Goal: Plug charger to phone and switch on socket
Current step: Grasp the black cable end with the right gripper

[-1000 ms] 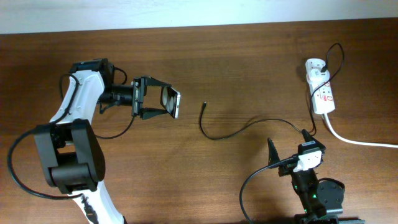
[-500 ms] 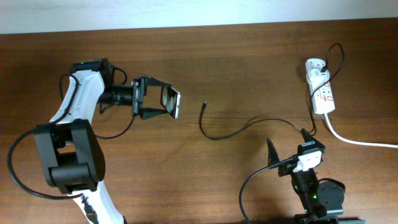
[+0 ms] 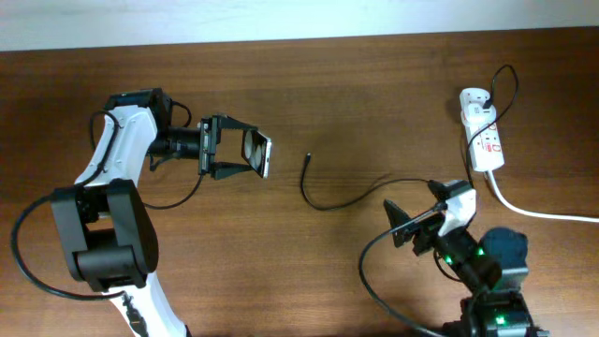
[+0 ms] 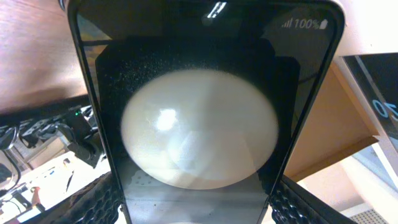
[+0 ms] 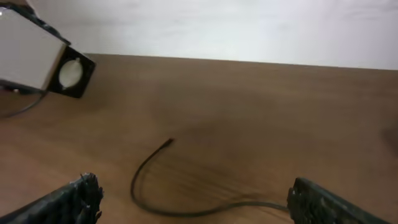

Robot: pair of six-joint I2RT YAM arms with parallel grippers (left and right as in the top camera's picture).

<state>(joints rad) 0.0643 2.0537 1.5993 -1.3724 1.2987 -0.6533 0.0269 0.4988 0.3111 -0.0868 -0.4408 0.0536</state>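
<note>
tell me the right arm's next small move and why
Probably reach the open right gripper forward to the charger near its plug tip, which lies loose on the table, while the left gripper holds the phone up.

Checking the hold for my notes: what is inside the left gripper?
The phone, pinched in the left gripper. In the wrist view its dark screen fills most of the frame, covering whatever lies behind it; its charging port is not visible.

phone (image 3: 259,153) left, in left gripper (image 3: 248,152) | charger (image 3: 323,207) right of it, probably apart | socket (image 3: 483,140) far right
</note>
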